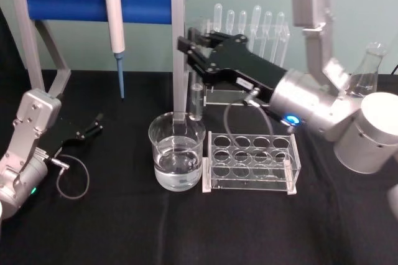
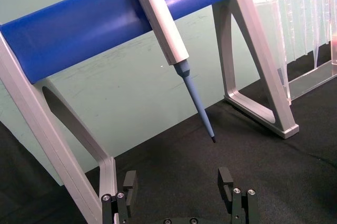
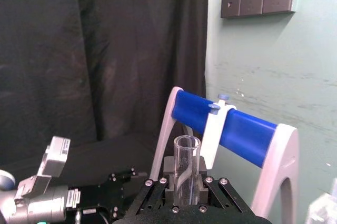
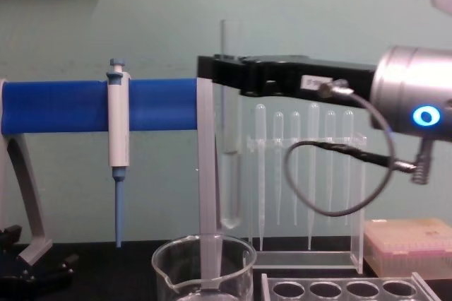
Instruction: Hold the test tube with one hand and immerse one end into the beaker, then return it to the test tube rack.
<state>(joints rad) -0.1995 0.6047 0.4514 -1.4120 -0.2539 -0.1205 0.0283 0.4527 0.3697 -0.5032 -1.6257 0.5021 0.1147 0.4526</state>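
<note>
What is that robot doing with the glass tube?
The robot's right pincer is holding the test tube upright, with its round bottom just above the rim of the beaker. The beaker has water in it, but the tube is not dipped in yet. The test tube rack stands right beside the beaker. The left pincer rests open on the table, off to the left.

Beaker [image 1: 176, 151] on table [image 1: 124, 227]; test tube rack [image 1: 250, 162] just right of it. Behind: pipette [image 1: 114, 22] hanging on stand [image 1: 68, 0], left; droppers [image 1: 256, 22], right.
</note>
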